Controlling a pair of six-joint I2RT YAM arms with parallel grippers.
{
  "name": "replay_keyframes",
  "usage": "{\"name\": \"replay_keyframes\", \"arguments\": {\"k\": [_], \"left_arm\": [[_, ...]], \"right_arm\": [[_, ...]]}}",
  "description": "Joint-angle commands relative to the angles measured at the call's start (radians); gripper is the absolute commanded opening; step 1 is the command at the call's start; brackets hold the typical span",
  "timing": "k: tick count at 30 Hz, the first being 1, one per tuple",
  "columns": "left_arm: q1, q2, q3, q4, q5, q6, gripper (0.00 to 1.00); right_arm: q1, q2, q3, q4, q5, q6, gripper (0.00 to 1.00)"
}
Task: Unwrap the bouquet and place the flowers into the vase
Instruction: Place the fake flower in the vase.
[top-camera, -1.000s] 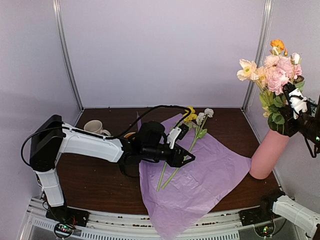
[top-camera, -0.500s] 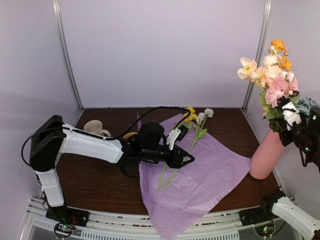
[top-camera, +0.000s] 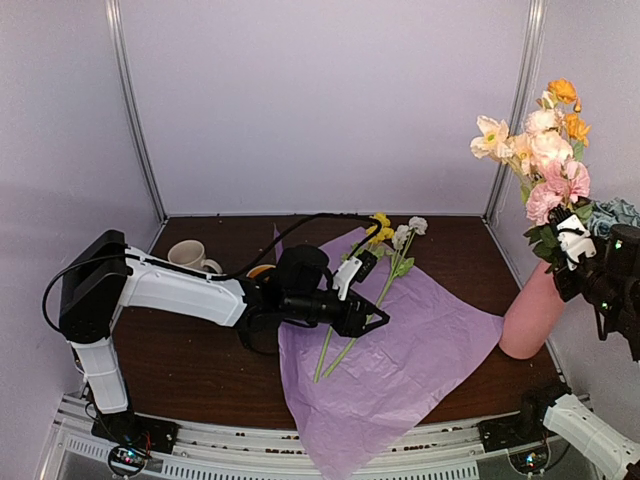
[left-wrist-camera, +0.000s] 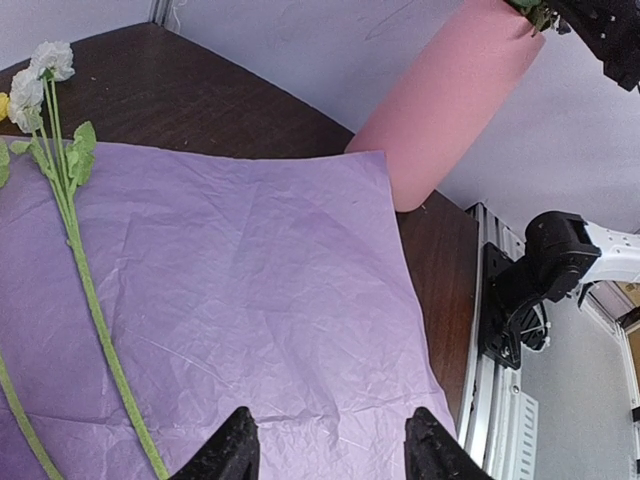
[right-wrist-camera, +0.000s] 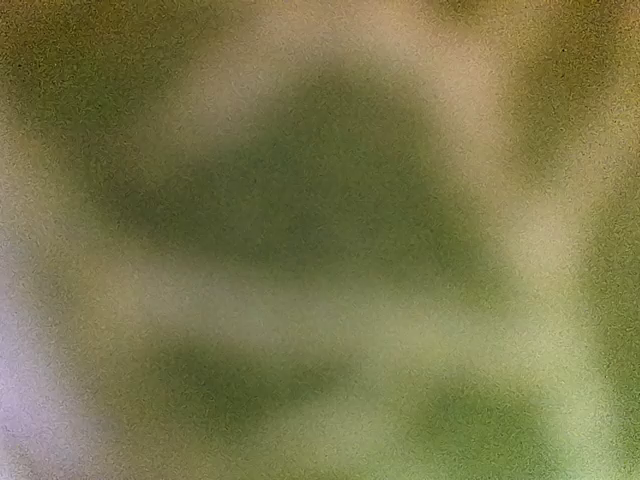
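The lilac tissue paper (top-camera: 400, 370) of the bouquet lies spread flat, with two loose flowers (top-camera: 385, 285) on it, one yellow and one white. My left gripper (top-camera: 378, 318) hovers low over the paper (left-wrist-camera: 250, 260), open and empty (left-wrist-camera: 330, 432), beside the white flower's stem (left-wrist-camera: 85, 280). The pink vase (top-camera: 530, 310) leans at the right edge of the table and shows in the left wrist view (left-wrist-camera: 440, 110) too. My right gripper (top-camera: 572, 242) is shut on the stems of the flowers (top-camera: 545, 150) at the vase mouth. The right wrist view is only a green blur.
A cream mug (top-camera: 188, 255) stands at the back left, behind the left arm. The enclosure's metal posts (top-camera: 515, 110) and pale walls close in on the vase. The right arm's base (left-wrist-camera: 560, 260) sits at the table's near right corner.
My right gripper has come down and a little left with the bunch, whose blooms now stand more upright over the vase. The left arm and the paper have not moved.
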Motion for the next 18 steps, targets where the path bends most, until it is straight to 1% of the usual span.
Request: {"name": "replay_keyframes", "arguments": {"k": [1, 9, 13, 18], "left_arm": [[0.008, -0.011, -0.004, 0.063, 0.014, -0.014, 0.52], [0.009, -0.011, -0.027, 0.094, 0.022, -0.032, 0.52], [0.009, -0.015, -0.036, 0.106, 0.022, -0.037, 0.52], [0.009, -0.017, -0.041, 0.108, 0.023, -0.039, 0.52]], "right_arm": [[-0.01, -0.026, -0.054, -0.121, 0.038, 0.012, 0.0], [-0.01, -0.023, -0.06, -0.129, 0.046, 0.018, 0.0], [-0.01, -0.003, 0.008, -0.128, 0.014, 0.015, 0.13], [-0.011, 0.055, 0.139, -0.167, -0.04, 0.01, 0.35]]}}
